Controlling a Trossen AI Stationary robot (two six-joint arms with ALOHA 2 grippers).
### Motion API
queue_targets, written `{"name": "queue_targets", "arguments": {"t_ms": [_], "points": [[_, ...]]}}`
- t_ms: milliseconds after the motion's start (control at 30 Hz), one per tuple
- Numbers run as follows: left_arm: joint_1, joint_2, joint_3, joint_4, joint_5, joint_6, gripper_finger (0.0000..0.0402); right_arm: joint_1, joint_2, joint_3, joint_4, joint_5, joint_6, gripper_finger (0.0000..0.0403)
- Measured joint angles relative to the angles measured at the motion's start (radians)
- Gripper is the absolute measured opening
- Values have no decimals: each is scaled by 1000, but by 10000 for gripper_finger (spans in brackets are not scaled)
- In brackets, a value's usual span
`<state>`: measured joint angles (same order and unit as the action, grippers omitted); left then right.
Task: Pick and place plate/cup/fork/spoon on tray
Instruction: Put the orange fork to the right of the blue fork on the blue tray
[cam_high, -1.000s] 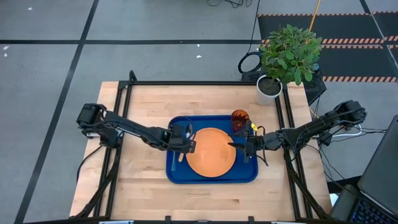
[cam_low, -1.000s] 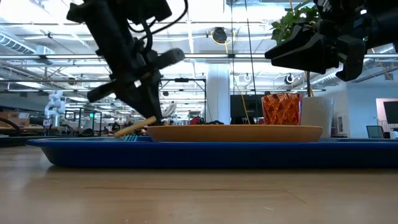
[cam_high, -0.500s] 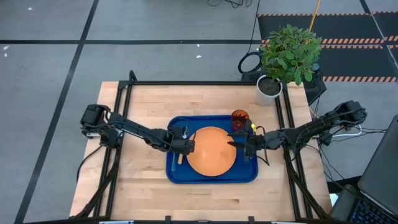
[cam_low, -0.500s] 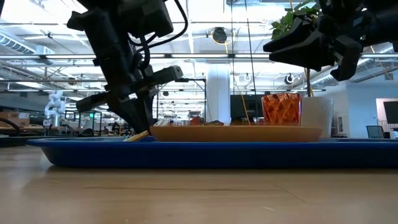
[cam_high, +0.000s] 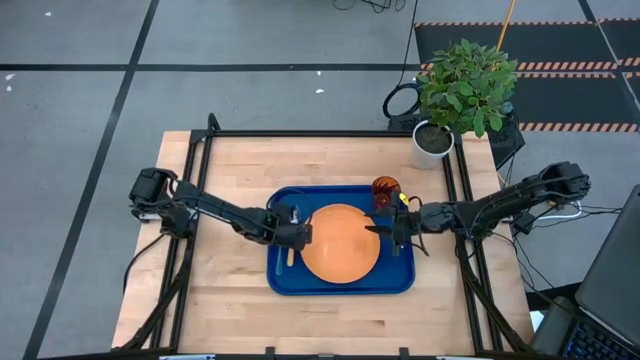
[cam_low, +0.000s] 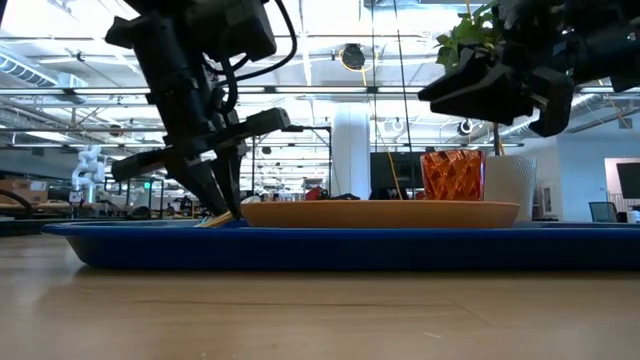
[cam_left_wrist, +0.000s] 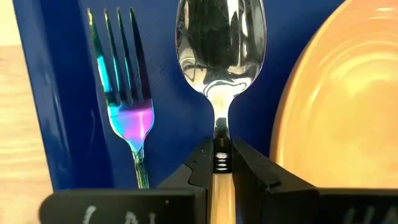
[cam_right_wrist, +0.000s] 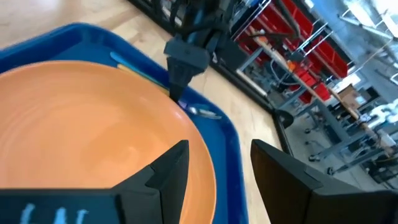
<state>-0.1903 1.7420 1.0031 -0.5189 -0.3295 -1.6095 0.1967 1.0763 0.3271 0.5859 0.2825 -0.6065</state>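
Observation:
The blue tray (cam_high: 340, 290) holds the orange plate (cam_high: 340, 243), with the dark orange-red cup (cam_high: 386, 190) at its far right corner. The fork (cam_left_wrist: 124, 93) lies on the tray's left strip. Beside it, between fork and plate, is the spoon (cam_left_wrist: 221, 43), its bowl toward the far edge. My left gripper (cam_high: 293, 240) is shut on the spoon. My right gripper (cam_right_wrist: 214, 165) hovers open above the plate's right rim, touching nothing. My left gripper pinches the spoon at the top of its orange handle (cam_left_wrist: 221, 180), just below the silver neck, between its two fingers. The fingers slant steeply down from the table's left and lie across the spoon. The spoon lies low along the tray floor, its handle end (cam_low: 215, 218) at rim height.
A white plant pot (cam_high: 433, 140) with a leafy plant stands at the table's far right corner, behind the cup. Black frame rails (cam_high: 200, 200) run along the table's left, right and far sides. Bare wood lies in front of the tray.
My left gripper has sunk a little toward the tray and rolled about its own axis, still shut on the spoon. The spoon's handle end, which stood tilted above the tray rim, has come down to rim level.

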Motion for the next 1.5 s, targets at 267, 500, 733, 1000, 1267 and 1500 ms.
{"name": "queue_targets", "arguments": {"t_ms": [267,500,733,1000,1267,1500], "points": [[-42,56,0,16,-1,-73,42,1,0,0,-47,-18,44,169],[-47,80,3,54,-19,-54,42,2,0,0,-62,-53,71,169],[-39,76,1,53,-27,-15,67,2,0,0,-70,-53,74,169],[-39,76,1,60,-29,-16,132,2,0,0,-71,-53,72,169],[-39,66,-1,83,-30,-38,160,2,0,0,-71,-53,71,169],[-40,32,-1,112,-34,-3,161,2,0,0,-77,-52,75,169]]}}
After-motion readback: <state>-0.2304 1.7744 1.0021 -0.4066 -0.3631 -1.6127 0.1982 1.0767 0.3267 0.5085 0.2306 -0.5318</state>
